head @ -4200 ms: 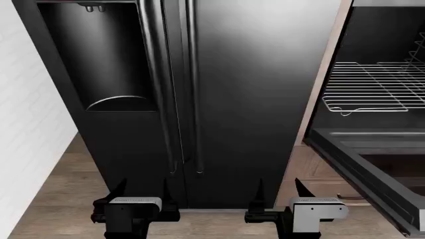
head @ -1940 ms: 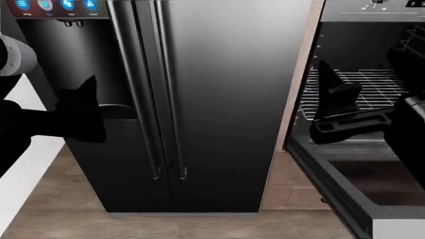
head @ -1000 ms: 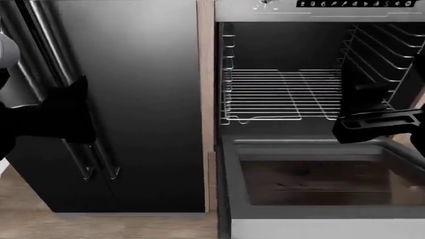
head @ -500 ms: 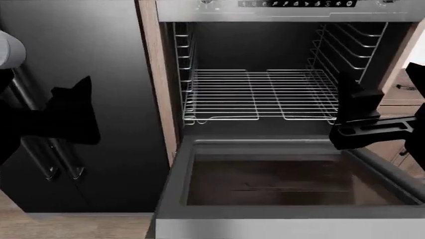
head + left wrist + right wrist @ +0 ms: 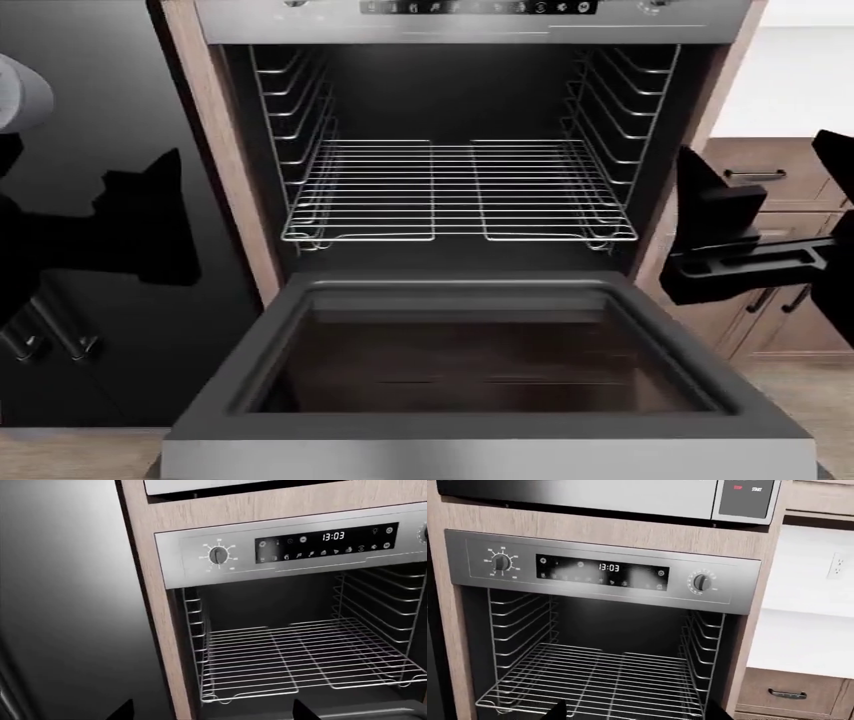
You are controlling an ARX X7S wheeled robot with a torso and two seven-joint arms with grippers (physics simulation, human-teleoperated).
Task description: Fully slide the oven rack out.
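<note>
Squaring up to the open oven (image 5: 467, 100), with the oven rack (image 5: 454, 190) seated inside above the lowered door (image 5: 481, 440), both tools hang clear, grip unreadable; next, I judge, one must reach its front loops.

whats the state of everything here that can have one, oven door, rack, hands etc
oven door: fully open, lying flat
oven rack: seated inside the oven on the side guides, not pulled out
oven display: lit, reads 13:03
left hand: raised, clear of the oven, holding nothing, fingers apart
right hand: beside the oven opening, not touching the rack, open
drawer: closed
</note>
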